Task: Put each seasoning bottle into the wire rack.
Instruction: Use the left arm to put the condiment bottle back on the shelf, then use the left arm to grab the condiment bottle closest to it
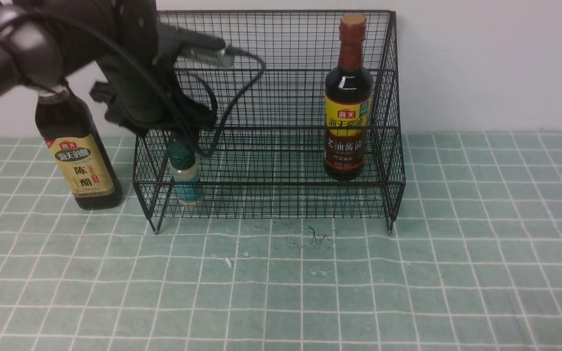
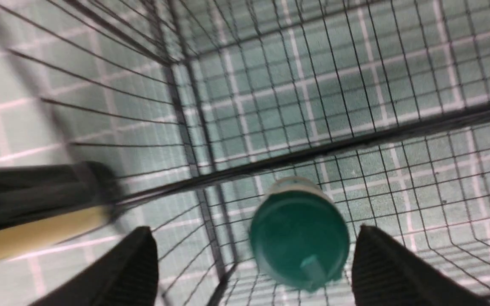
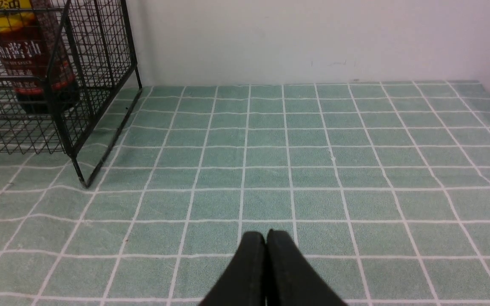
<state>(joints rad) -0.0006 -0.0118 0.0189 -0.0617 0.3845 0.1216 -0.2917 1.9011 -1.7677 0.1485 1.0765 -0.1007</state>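
Shaker (image 1: 186, 178) in rack (image 1: 281, 127), front L corner; soy btl (image 1: 348, 112) in rack, R side; vinegar btl (image 1: 82, 161) on worktop (image 1: 432, 273), L of rack.

1. The front view looks forward and slightly down from the near side, showing the whole wire rack (image 1: 286, 73).
2. The left wrist view looks down, very close, on the small shaker (image 2: 298, 238) at the rack's left end.
3. The right wrist view, low, faces far; it shares the rack's right end with the front view.
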